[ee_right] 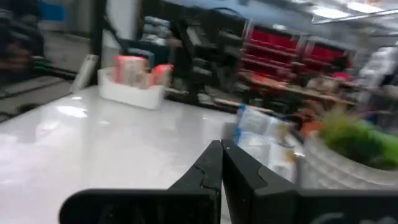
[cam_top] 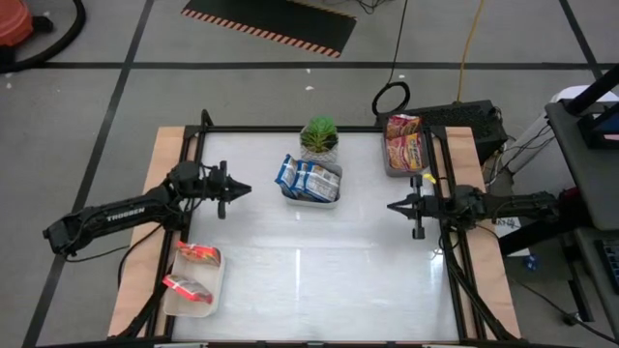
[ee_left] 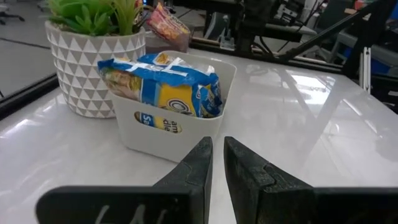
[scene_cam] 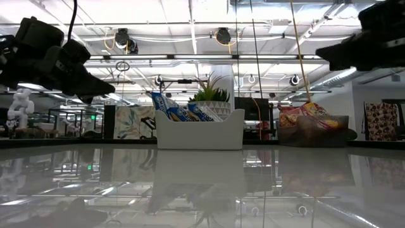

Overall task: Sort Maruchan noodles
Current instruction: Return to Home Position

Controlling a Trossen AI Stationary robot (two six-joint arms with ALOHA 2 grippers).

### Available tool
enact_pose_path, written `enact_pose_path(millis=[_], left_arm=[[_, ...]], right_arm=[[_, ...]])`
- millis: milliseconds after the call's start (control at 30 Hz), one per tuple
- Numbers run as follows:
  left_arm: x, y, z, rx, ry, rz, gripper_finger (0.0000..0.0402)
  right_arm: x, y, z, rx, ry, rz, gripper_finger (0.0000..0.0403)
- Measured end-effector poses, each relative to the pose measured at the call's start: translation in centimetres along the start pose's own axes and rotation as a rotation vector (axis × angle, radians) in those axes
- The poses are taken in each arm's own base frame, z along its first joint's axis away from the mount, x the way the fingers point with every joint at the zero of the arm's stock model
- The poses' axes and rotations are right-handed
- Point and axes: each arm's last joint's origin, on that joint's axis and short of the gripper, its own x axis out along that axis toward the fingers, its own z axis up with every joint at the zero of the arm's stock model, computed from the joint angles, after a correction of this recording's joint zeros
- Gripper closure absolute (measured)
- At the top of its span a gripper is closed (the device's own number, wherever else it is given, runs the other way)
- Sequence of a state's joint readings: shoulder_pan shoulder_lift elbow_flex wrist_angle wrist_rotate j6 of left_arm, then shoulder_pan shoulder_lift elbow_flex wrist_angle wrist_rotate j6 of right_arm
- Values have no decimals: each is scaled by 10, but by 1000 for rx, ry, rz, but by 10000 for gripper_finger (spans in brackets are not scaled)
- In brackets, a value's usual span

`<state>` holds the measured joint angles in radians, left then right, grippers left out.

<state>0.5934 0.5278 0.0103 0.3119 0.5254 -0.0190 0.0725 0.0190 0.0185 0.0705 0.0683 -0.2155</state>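
Note:
The Maruchan noodles lie sorted in three trays. Blue-white packets stand in a white tray at the far middle, beside a potted plant. Pink-yellow packets fill a grey tray at the far right. Orange-red packets lie in a white tray at the near left. My left gripper hovers left of the blue packets, its fingers all but together and holding nothing. My right gripper hovers at the right side, shut and holding nothing.
A black frame runs along the table's far edge and down both sides. The bare white tabletop stretches between the two arms and toward the near edge. Cables hang beyond the far right corner.

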Motion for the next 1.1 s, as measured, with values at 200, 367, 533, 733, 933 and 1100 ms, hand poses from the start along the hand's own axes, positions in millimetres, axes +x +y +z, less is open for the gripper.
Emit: enact_pose_path(millis=[200,367,533,733,933,1100], left_arm=[[0,0,2,4,-19,10,357],[0,0,4,1,-36,10,357],[0,0,4,-24,-37,9,357],[1,-3,4,-12,-38,-21,357],[2,-5,5,-8,-40,-33,357],[2,-5,5,-17,-40,-18,357]], right_arm=[[-1,4,5,17,-78,170,403],[-2,5,6,4,-98,204,403],[-2,3,5,-3,-77,152,403],[-1,0,-2,38,14,35,403],[-1,-1,-2,57,12,21,403],[-1,-2,-3,130,23,-31,403]])
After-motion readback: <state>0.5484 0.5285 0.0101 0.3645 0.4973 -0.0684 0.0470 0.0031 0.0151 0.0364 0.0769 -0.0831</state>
